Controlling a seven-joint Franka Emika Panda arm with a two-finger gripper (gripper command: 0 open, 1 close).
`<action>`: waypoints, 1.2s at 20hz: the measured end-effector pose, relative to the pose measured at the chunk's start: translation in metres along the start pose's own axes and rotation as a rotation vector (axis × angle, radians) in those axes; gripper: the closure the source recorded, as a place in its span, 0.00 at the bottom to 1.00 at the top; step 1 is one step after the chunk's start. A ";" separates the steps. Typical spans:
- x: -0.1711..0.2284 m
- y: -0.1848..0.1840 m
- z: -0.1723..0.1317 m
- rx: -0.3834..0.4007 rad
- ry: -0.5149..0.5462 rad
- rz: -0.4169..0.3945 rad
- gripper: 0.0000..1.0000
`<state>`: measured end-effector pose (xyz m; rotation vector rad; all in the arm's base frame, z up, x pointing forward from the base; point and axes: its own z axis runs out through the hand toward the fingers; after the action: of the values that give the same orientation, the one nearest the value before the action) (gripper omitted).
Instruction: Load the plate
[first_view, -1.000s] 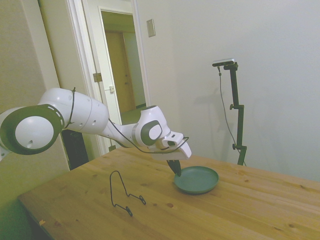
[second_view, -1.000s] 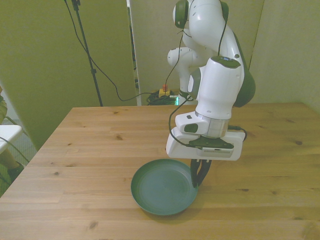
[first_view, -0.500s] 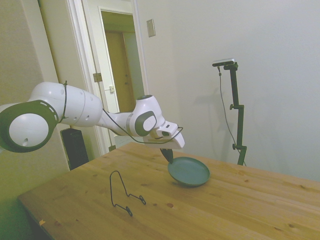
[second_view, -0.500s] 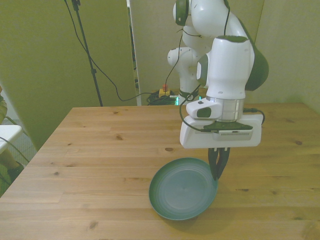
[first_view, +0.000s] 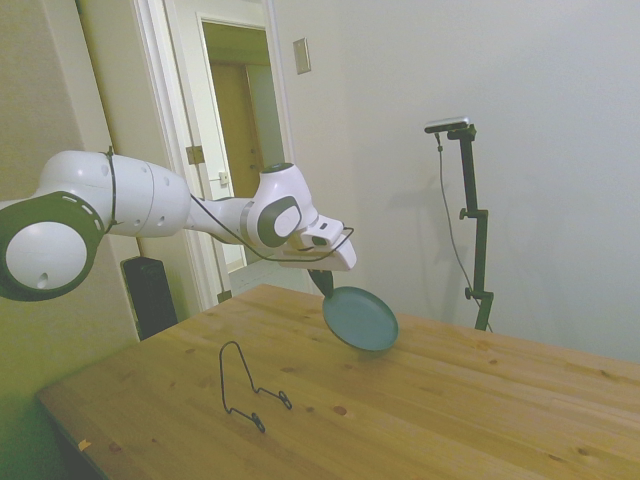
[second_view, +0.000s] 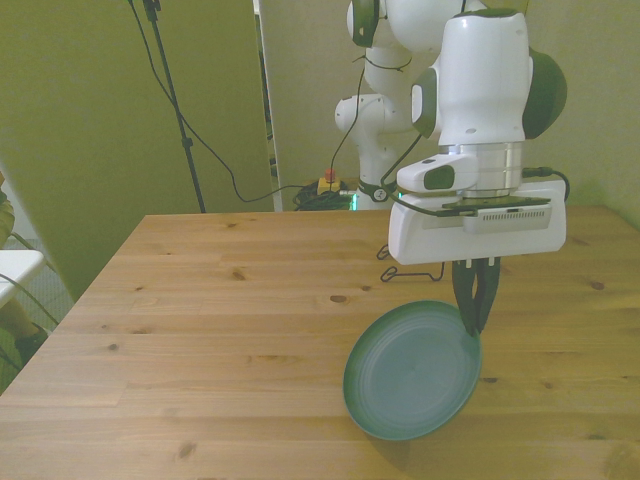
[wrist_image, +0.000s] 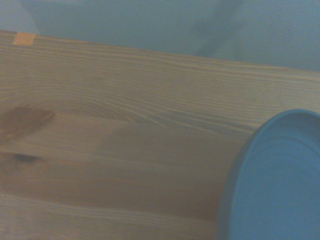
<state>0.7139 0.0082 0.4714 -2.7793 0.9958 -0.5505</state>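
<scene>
The fingers (second_view: 474, 300) are pinched together on the rim of the plate (second_view: 410, 375), at its upper edge on the front view's right. The gripper (first_view: 324, 283) points down, and the plate hangs from it in the air, clear of the table (second_view: 200, 300).

The plate is tilted steeply. Its gripped edge is the highest part, and the rest slopes down and away from the fingers toward the front view's left. Its hollow face is turned toward the front camera, so the concentric rings inside it show there. In the side view the plate (first_view: 360, 318) appears as a slanted oval below and to the right of the fingers, its low edge still above the wood. The wrist view shows a blurred curve of the rim (wrist_image: 280, 180) over the table planks.

A thin black wire stand (first_view: 245, 385) sits upright on the table, well apart from the plate and nearer the side camera. In the front view only a bit of its wire (second_view: 400, 272) shows behind the gripper's body. Bare table lies between the stand and the plate.
</scene>
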 end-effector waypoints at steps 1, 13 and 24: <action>0.000 -0.003 -0.002 0.005 0.002 -0.002 1.00; -0.029 -0.057 -0.051 0.129 -0.002 -0.037 1.00; -0.043 -0.078 -0.066 0.312 -0.021 0.024 1.00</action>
<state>0.7036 0.0951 0.5397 -2.4900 0.8540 -0.6133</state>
